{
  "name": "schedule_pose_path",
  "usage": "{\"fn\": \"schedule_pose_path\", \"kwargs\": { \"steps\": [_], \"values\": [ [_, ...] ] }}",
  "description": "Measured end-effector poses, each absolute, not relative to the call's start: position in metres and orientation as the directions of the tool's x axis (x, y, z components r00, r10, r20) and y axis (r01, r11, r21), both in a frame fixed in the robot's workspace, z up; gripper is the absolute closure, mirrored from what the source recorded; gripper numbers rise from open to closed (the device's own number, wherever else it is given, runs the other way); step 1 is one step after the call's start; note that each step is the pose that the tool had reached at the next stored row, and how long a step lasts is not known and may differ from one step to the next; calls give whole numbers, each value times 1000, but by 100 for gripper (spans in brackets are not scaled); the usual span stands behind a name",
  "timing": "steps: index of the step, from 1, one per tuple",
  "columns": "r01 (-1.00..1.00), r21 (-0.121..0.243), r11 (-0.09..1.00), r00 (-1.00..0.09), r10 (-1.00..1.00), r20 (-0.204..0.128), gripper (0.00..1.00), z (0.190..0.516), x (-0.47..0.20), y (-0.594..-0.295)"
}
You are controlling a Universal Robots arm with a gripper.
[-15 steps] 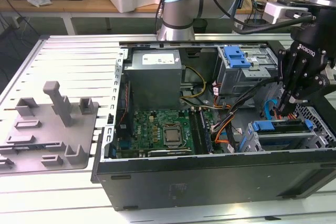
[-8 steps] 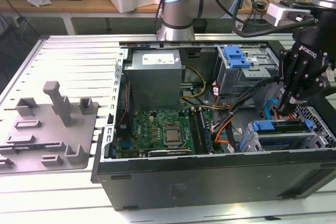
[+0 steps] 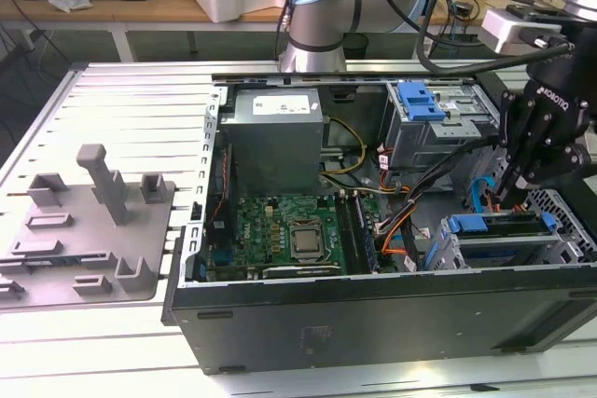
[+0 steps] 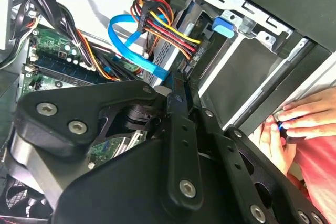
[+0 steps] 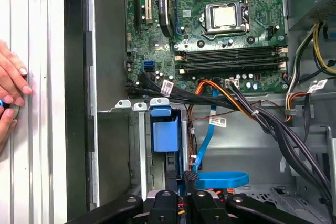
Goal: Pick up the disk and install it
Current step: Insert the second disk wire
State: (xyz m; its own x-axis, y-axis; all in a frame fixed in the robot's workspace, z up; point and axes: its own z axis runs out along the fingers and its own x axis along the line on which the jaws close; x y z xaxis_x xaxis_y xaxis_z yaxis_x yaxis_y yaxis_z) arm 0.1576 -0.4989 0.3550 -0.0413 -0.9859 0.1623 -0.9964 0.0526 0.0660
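Observation:
The disk (image 3: 499, 224) sits edge-up in the drive cage (image 3: 448, 253) at the exterior view's lower right corner of the open computer case, and its blue carrier shows along the top. Both wrist views show the carrier's blue tab (image 5: 165, 132) (image 4: 223, 27) in the bay. My black gripper (image 3: 511, 195) hangs right over the disk's inner end, next to the orange and blue cables. Its fingers stand close together (image 5: 182, 177) (image 4: 176, 85), touching or just above the carrier's edge; a thin cable is most likely held between them.
A grey power-supply box (image 3: 275, 137), the green motherboard (image 3: 289, 230) and a smaller blue bracket (image 3: 420, 100) fill the case. Cable bundles (image 5: 252, 114) run close to the gripper. A person's hand (image 5: 10, 93) (image 4: 302, 121) rests outside the case wall. A grey fixture (image 3: 93, 221) lies on the table.

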Motion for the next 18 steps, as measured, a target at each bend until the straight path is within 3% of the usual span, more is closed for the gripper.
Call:
{"fn": "schedule_pose_path", "kwargs": {
  "steps": [18],
  "values": [
    [-996,73,55,-43,-986,161,84,353,160,-504]
  ]
}}
